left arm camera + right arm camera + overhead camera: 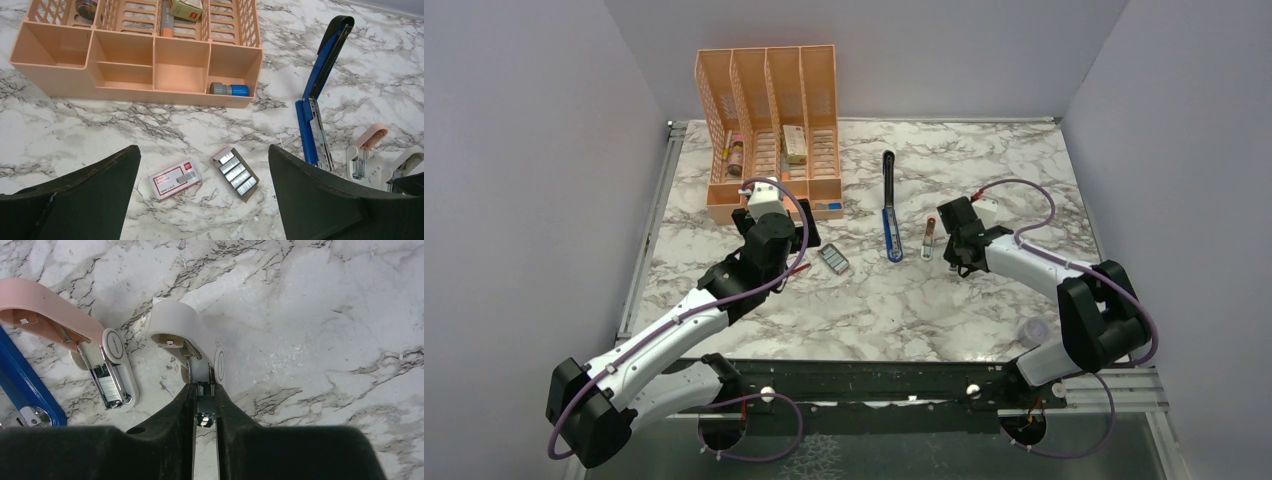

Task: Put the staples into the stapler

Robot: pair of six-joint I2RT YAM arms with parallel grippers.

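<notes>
Seen from above, the stapler (890,212) lies swung open near the middle of the worktop (1024,160). The staples (834,260) sit in their tray to its left, near but apart. The left arm is stretched forward and the left claw (802,250) is held just left of the tray. The right arm is bent inward, and the right claw (959,262) is lowered to the right of the stapler. A mix-up is the likely risk, since two small look-alike items lie right beside the stapler.

In the left wrist view, the jaws are spread wide and nothing is held between them. The tray is framed between them, with a red box (175,178) just to its left. The strips lie loose, so a descent that is off-centre could catch the tray wall, so that it is tipped or the strips are scattered. The orange organiser (135,60) stands well behind.

In the right wrist view, the jaws are closed on the metal part of a small white stapler, not on the blue one. If it is dragged, the pink stapler (55,310) beside it or the blue stapler could be knocked out of line. The open magazine channel would then be harder to reach.
</notes>
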